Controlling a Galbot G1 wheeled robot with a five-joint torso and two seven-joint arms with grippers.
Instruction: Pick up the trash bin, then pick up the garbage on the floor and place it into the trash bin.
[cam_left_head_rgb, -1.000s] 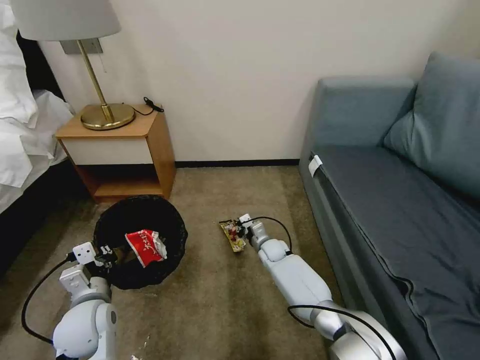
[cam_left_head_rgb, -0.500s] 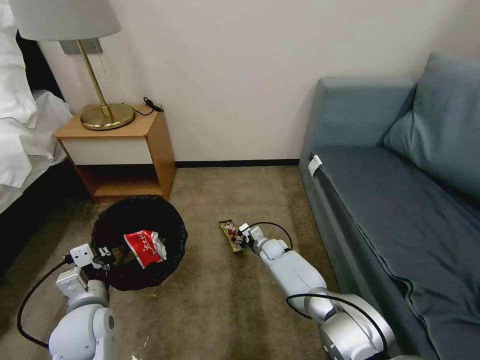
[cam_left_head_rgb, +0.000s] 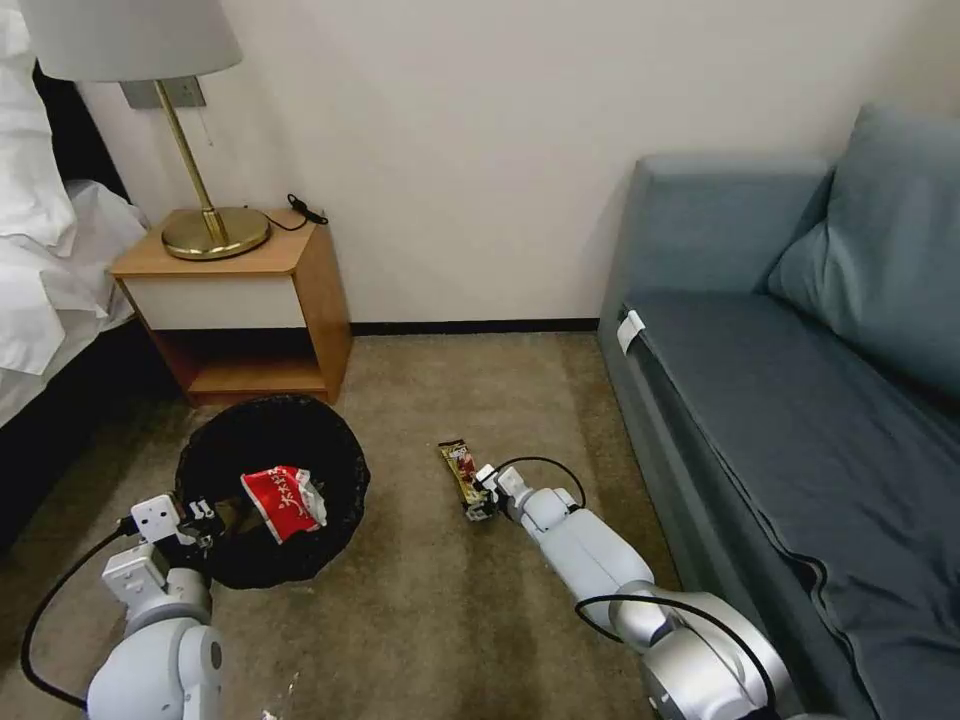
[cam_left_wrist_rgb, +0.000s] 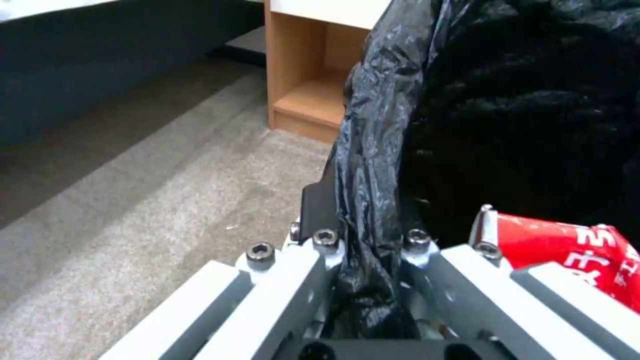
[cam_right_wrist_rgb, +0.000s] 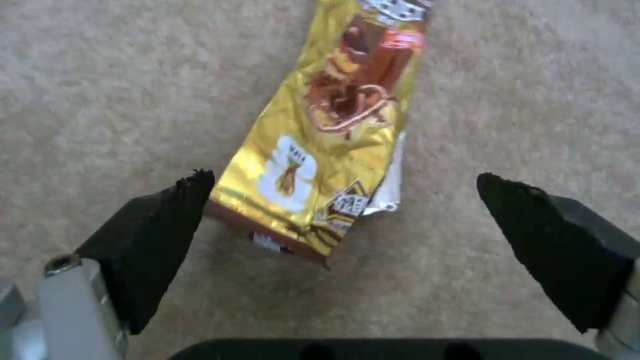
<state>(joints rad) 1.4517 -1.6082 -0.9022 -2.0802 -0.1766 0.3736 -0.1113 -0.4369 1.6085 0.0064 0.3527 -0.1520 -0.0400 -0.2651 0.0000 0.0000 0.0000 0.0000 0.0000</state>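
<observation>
The trash bin (cam_left_head_rgb: 270, 485), lined with a crinkled black bag (cam_left_wrist_rgb: 380, 150), hangs low over the carpet at the left, tilted toward me. My left gripper (cam_left_head_rgb: 195, 515) is shut on its left rim (cam_left_wrist_rgb: 363, 260). A red-and-white snack packet (cam_left_head_rgb: 285, 500) lies inside the bin (cam_left_wrist_rgb: 573, 255). The garbage on the floor is a gold-and-dark bar wrapper (cam_left_head_rgb: 462, 475) on the carpet. My right gripper (cam_left_head_rgb: 482, 497) is open at the wrapper's near end, its black fingertips (cam_right_wrist_rgb: 160, 225) standing either side of the wrapper (cam_right_wrist_rgb: 320, 150) without touching it.
A wooden nightstand (cam_left_head_rgb: 240, 300) with a brass lamp (cam_left_head_rgb: 210, 220) stands behind the bin. A bed (cam_left_head_rgb: 40, 280) lies at the far left. A blue-grey sofa (cam_left_head_rgb: 800, 380) runs along the right. Open carpet (cam_left_head_rgb: 440, 620) spreads between my arms.
The right gripper has drawn back toward me along the wrapper, from over its middle to its near end. The left gripper and bin have shifted slightly left and nearer.
</observation>
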